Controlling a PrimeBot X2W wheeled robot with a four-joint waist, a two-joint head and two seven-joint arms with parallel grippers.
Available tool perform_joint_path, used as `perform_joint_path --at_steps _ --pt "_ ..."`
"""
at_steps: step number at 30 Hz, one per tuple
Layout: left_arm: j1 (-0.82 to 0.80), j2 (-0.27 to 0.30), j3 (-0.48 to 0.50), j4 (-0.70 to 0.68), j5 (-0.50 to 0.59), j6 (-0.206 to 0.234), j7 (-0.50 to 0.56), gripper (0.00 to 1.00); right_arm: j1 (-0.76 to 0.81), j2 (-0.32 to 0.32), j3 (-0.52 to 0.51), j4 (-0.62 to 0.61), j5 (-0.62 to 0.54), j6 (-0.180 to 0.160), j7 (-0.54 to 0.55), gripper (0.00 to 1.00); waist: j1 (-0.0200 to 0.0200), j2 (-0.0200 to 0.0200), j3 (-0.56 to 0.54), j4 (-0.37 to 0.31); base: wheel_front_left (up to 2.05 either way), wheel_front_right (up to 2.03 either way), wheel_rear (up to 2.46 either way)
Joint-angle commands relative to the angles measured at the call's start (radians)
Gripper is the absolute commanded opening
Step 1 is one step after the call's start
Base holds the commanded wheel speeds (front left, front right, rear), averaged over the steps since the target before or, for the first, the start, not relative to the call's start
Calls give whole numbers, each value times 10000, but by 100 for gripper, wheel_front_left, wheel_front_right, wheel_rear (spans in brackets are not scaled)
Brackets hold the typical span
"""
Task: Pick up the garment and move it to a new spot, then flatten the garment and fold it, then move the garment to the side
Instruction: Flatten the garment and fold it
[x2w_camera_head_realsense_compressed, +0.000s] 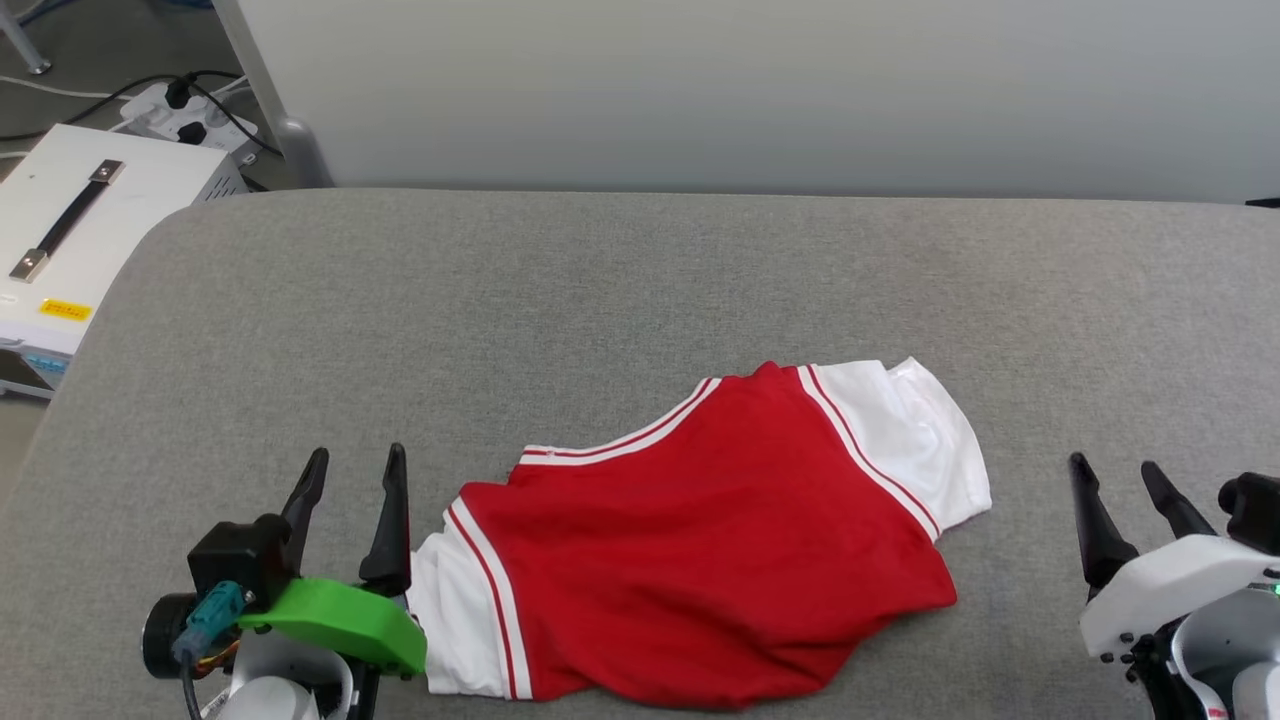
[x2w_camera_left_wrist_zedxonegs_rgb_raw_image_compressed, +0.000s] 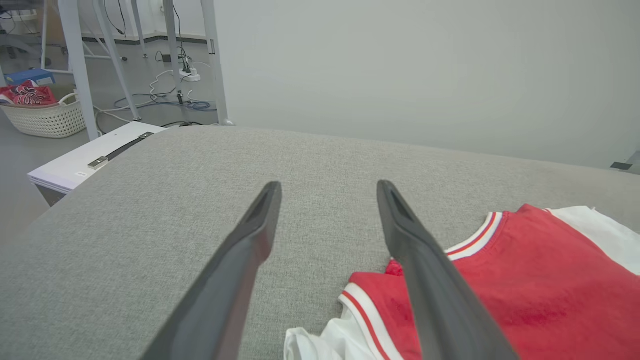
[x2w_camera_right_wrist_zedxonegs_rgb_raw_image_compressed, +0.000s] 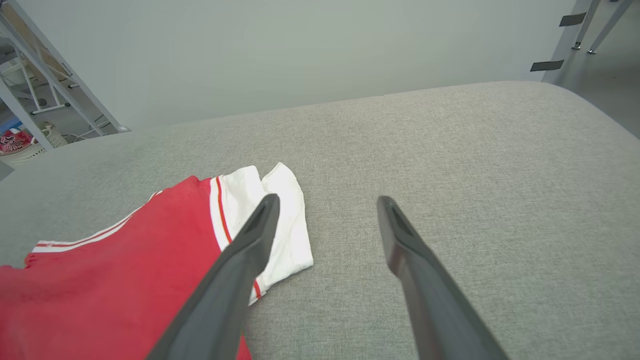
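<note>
We see the garment lying on the grey table. Our left gripper, fingers apart, sits just beside its white sleeve; our right gripper, fingers apart, stands well clear. We cannot read the yellow label on the white box

The red soft-fabric T-shirt with white striped-trim sleeves lies folded, slightly rumpled, on the near middle of the grey surface.
</note>
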Motion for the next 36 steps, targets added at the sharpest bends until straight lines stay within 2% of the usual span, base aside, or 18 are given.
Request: perform_joint_path --at_steps 1,8,11,17,21,25,29,30,31,33,36 --pt "131 -57 26 -265 199 9 -58 100 -383 -136 -31 293 69 -7 5 100 0 0 137 133 0 0 0" --pt "-62 -373 -414 -1356 704 -34 -59 100 -2314 -1232 487 2536 741 -7 784 100 0 0 841 795 0 0 0" --pt "-324 -556 -606 -1527 790 -102 -59 100 -3238 -1822 1048 3386 1022 -7 1640 100 0 0 1217 1125 0 0 0" --pt "-827 -960 -797 -1590 915 -331 -60 100 -5004 -2822 2833 4580 1820 -7 3726 100 0 0 1918 1646 0 0 0" --pt "-1002 -1164 -765 -1458 964 -494 -60 100 -5799 -3183 3758 5267 2182 -7 4538 100 0 0 2185 1805 0 0 0" --pt "-1108 -1339 -657 -1300 1021 -651 -60 100 -6235 -3368 4427 6102 2366 -7 4820 100 0 0 2332 1902 0 0 0" --pt "-1083 -1488 -529 -1103 1012 -761 -60 100 -6054 -3226 5111 7064 2988 -7 5952 100 0 0 2359 1917 0 0 0" --pt "-1070 -1512 -502 -1060 1000 -788 -60 100 -5965 -3194 5261 7257 3129 -7 6354 91 0 0 2356 1915 0 0 0" --pt "-1055 -1541 -464 -1011 988 -817 -60 100 -5876 -3153 5381 7415 3308 -7 6747 41 0 0 2345 1913 0 0 0" --pt "-1017 -1574 -400 -902 948 -858 -60 100 -5788 -3113 5469 7528 3571 -7 7145 0 0 0 2315 1885 0 0 0" --pt "-938 -1548 -307 -662 794 -925 -8 100 -5846 -3200 5478 7340 3757 -7 6986 0 0 0 2185 1778 0 0 0"
